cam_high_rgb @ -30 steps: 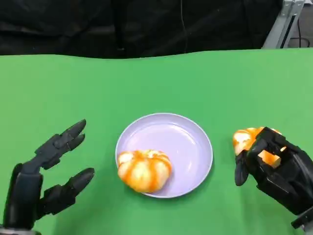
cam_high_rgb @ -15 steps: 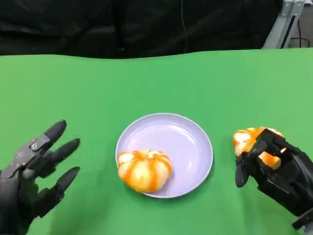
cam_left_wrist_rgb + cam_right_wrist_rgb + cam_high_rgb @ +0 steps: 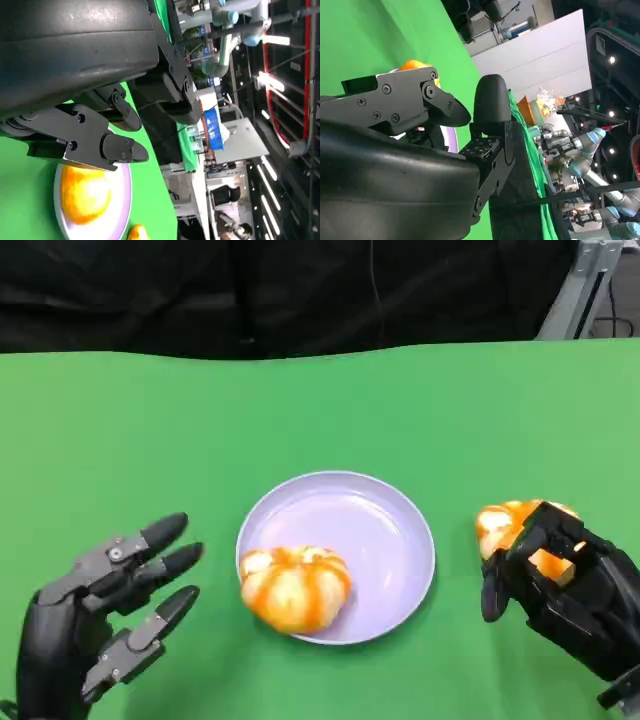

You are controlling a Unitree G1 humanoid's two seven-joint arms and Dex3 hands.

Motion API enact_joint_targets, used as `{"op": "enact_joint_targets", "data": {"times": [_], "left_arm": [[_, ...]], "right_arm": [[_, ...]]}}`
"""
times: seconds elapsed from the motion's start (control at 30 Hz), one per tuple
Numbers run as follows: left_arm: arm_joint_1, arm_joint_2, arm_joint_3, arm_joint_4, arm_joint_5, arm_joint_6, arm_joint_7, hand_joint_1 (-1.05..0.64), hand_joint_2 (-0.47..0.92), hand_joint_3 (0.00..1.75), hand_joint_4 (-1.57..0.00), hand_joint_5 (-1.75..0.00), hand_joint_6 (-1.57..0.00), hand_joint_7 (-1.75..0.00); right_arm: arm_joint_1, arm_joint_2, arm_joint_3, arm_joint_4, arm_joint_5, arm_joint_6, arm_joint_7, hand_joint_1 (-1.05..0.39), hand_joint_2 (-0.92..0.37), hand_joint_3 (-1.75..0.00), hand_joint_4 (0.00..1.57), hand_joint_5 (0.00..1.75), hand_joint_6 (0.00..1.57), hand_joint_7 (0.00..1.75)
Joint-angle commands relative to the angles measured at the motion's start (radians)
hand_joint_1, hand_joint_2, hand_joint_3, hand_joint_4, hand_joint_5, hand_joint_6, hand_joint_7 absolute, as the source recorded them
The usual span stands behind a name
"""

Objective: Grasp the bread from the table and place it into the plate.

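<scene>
While the left hand (image 3: pixel 105 625) hangs spread, the right hand (image 3: pixel 565 590) is curled over a roundish bread (image 3: pixel 512 525).

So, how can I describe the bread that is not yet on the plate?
On the green table find the round lilac plate. To its right, off the plate, a bread lies under the right hand. The other bread lies on the plate's edge.

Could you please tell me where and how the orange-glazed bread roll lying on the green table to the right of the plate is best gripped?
Probably across its rounded sides, from above and the robot's right. The orange-glazed bread roll is a low dome on the green table, and the right hand already curls over it there, leaving a short carry to the lilac plate.
</scene>
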Motion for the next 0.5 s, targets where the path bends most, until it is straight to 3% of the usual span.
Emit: {"op": "enact_joint_targets", "data": {"times": [0.03, 0.07, 0.1, 0.2, 0.3, 0.5], "left_arm": [[-0.003, -0.003, 0.016, 0.011, 0.102, -0.003, 0.041, 0.03, 0.92, 0.39, -1.01, -0.11, -1.1, -0.18], [-0.004, -0.009, 0.016, 0.014, 0.11, -0.001, 0.044, 0.02, 0.92, 0.42, -1.01, -0.23, -1.08, -0.34], [-0.005, -0.014, 0.017, 0.017, 0.104, 0.0, 0.04, 0.02, 0.92, 0.45, -0.88, -0.58, -0.95, -0.67], [-0.01, -0.023, 0.023, 0.025, 0.095, 0.002, 0.034, -0.02, 0.92, 0.46, -0.66, -1.12, -0.81, -0.98], [-0.009, -0.028, 0.027, 0.027, 0.092, 0.006, 0.033, -0.04, 0.92, 0.46, -0.6, -1.28, -0.78, -1.06], [-0.009, -0.036, 0.037, 0.02, 0.091, 0.03, 0.044, -0.07, 0.92, 0.45, -0.58, -1.34, -0.78, -1.1]], "right_arm": [[-0.011, -0.02, -0.014, -0.019, 0.012, 0.016, -0.005, -0.03, -0.89, -0.8, 0.68, 1.75, 0.61, 1.46], [-0.011, -0.02, -0.014, -0.021, 0.013, 0.019, -0.004, -0.03, -0.89, -0.8, 0.68, 1.75, 0.61, 1.45], [-0.01, -0.021, -0.015, -0.023, 0.011, 0.02, -0.005, -0.03, -0.89, -0.8, 0.67, 1.75, 0.61, 1.46], [-0.008, -0.019, -0.015, -0.027, 0.004, 0.016, -0.01, -0.02, -0.9, -0.8, 0.68, 1.75, 0.62, 1.46], [-0.008, -0.018, -0.015, -0.023, 0.003, 0.008, -0.006, -0.03, -0.9, -0.8, 0.68, 1.75, 0.62, 1.47], [-0.013, -0.019, -0.018, -0.016, 0.007, 0.009, -0.003, -0.04, -0.89, -0.81, 0.68, 1.75, 0.61, 1.48]]}}
